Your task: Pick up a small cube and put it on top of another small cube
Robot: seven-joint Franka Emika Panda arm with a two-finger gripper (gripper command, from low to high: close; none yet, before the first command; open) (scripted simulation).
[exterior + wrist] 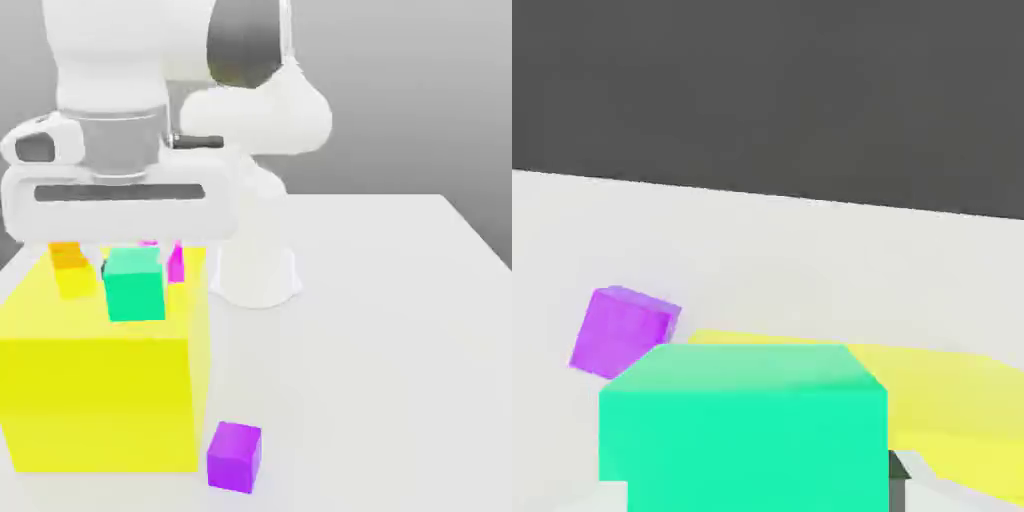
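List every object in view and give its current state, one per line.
gripper: shut on the teal-green cube, held over the yellow block.
teal-green cube: gripped, upright.
yellow block: resting on the table.
purple cube: on the table beside the yellow block, free.
orange cube: on top of the yellow block, partly hidden.
magenta cube: on top of the block, mostly hidden.

Small teal-green cube [134, 284], plain, upright, raised above big yellow block [100, 400].

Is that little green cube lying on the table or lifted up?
Lifted: the teal-green cube hangs under the shut gripper, above the big yellow block.
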